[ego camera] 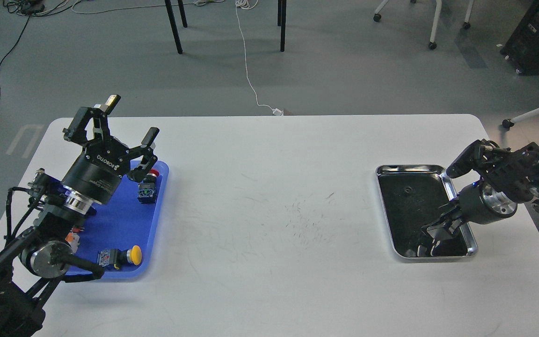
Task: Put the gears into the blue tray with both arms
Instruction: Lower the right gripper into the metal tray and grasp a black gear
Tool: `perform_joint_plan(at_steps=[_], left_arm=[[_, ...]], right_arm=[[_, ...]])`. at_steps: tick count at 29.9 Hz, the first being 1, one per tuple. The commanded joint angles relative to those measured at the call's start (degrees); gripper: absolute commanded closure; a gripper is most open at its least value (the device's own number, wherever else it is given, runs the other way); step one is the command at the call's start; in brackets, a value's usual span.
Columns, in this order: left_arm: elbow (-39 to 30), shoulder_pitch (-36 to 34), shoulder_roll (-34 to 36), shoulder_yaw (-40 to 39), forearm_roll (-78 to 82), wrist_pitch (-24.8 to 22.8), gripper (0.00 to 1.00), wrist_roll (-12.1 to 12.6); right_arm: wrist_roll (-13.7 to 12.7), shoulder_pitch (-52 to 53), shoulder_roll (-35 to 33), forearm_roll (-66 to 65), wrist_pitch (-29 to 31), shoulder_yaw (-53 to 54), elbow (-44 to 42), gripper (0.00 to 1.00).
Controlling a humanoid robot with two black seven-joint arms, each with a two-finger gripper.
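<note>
One gear [409,190], tiny and black, lies on the dark liner in the far half of the silver tray [410,167] at the table's right. My right gripper [431,236] reaches down into the near half of that tray. Its fingers are dark against the liner, so I cannot tell them apart or see anything between them. The blue tray [124,220] lies at the table's left, and I see no gear in it. My left gripper [129,119] hangs above the blue tray's far end, open, with nothing between its fingers.
In the blue tray lie push-button switches: a red-capped one [150,185] at the far right, a yellow-capped one [122,256] at the near edge, and an orange part [70,238] half hidden behind my left arm. White table [274,210] between the trays shows only scuff marks.
</note>
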Motion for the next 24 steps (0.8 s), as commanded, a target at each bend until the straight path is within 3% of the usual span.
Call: perform_joint_plan(at_steps=[1,7,20,24], left_arm=[[0.0,0.0,0.0,0.0,0.0,0.0,0.02,0.0],[0.0,0.0,0.0,-0.1,-0.1,0.0,0.02,0.0],[0.0,0.0,0.1,0.1,0.0,-0.1,0.02,0.0],[0.0,0.0,0.3,0.1,0.0,0.0,0.02,0.0]], right_arm=[[0.0,-0.7,1.0,0.0,0.0,0.0,-0.6,0.31],[0.0,-1.2,1.4,0.0,0.0,-0.1,-0.8,0.38],[0.0,-2.0,3.4,0.0,0.0,0.1,-3.1,0.39],[0.0,-2.0,3.6,0.0,0.0,0.2,-3.7,0.44]])
